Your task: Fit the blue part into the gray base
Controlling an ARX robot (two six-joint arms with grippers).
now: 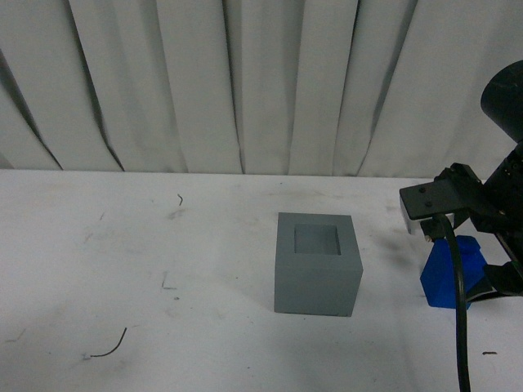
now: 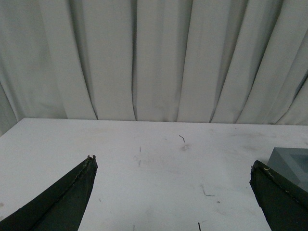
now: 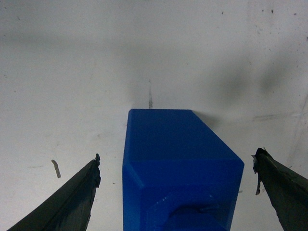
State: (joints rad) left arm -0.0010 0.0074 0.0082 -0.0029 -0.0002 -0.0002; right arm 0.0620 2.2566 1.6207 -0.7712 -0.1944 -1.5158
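Note:
The gray base (image 1: 317, 263) stands on the white table near the middle, its square recess facing up; a corner of this gray base (image 2: 291, 163) shows in the left wrist view. The blue part (image 1: 448, 276) stands on the table to its right, partly hidden by the right arm. In the right wrist view the blue part (image 3: 179, 168) sits between the two dark fingers with gaps on both sides. My right gripper (image 3: 177, 161) is open around it. My left gripper (image 2: 173, 163) is open over bare table, with nothing between its fingers.
A white pleated curtain (image 1: 245, 82) closes off the back of the table. The white tabletop (image 1: 122, 278) carries small dark scuffs and a thin curved scrap (image 1: 110, 347) at the front left. A black cable (image 1: 459, 318) hangs from the right arm.

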